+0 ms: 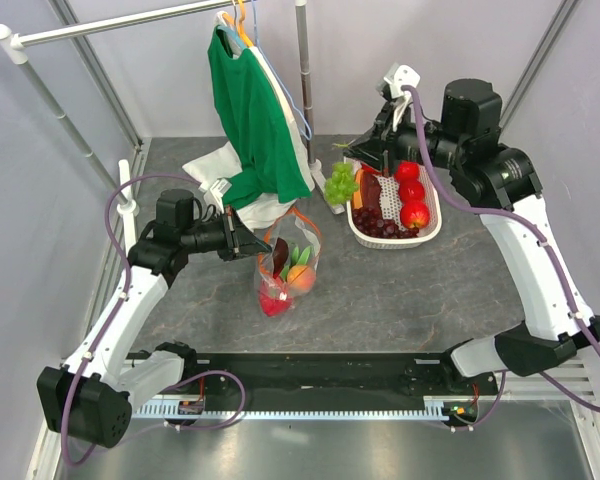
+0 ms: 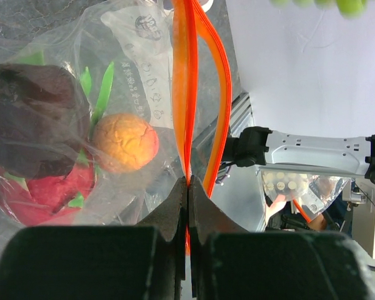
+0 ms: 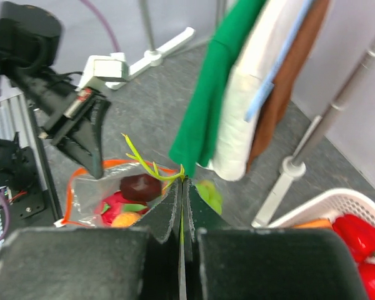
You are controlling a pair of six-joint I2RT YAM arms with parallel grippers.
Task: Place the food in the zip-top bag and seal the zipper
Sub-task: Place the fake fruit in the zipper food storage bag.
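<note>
Right up against the lens in the left wrist view, the left claw [image 2: 187, 190] is clamped tight on the zipper [image 2: 182, 94]. That orange-red strip runs straight up the frame, and its other lip bows away to the right, so the mouth gapes. In the top view the zip-top bag [image 1: 290, 250] sits just left of centre on the tabletop [image 1: 400, 290]. It is already carrying a pink dragon fruit [image 2: 47, 194], an orange round fruit [image 2: 125, 142] and a dark fruit piece [image 2: 31, 119]. Over at the upper right, the right claw [image 3: 182, 181] is pinched shut on a thin green stem, and that looks like the green grape bunch [image 1: 341, 183] dangling beside the white basket [image 1: 428, 232]. Handling call: the bag is thin, floppy and slick, so the firmer zipper strip is the sensible place to hold it, since the film would just slide and crumple. The grapes are light but loose on their stem and likely to swing or shed, so they want a gentle drop through that gap.
</note>
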